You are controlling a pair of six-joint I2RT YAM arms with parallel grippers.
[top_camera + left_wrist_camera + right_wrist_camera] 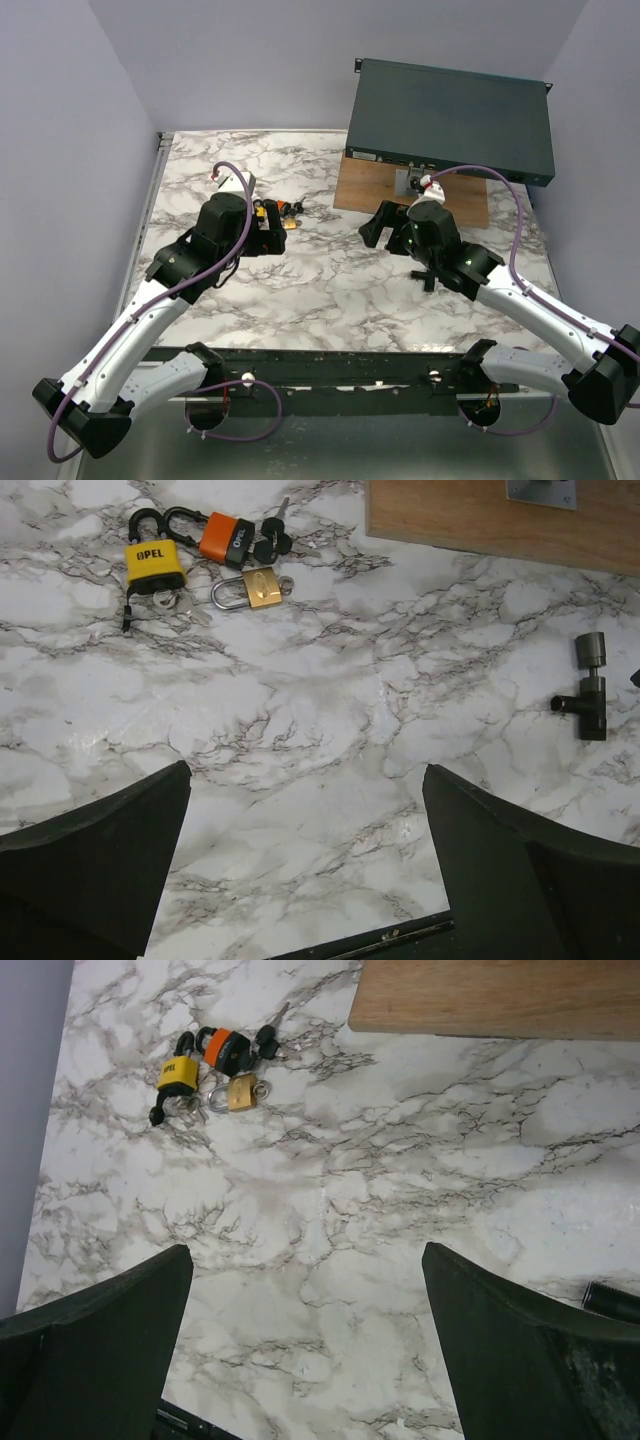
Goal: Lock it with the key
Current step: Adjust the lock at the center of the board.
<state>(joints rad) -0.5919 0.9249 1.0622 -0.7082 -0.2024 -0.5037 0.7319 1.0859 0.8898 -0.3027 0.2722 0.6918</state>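
Observation:
Three padlocks lie in a cluster on the marble table: a yellow one (155,568), an orange one (222,540) and a small brass one (255,588). Black-headed keys (270,542) rest against the orange padlock. The same cluster shows far left in the right wrist view, around the yellow padlock (178,1073). My left gripper (305,770) hangs open over bare marble, short of the padlocks (284,212). My right gripper (305,1250) is also open and holds nothing; it points left from mid-table (385,225).
A black lock cylinder (590,695) lies on the marble to the right, under the right arm (432,274). A wooden board (365,188) with a metal bracket (408,180) sits at the back, and a dark metal box (450,118) rests on it.

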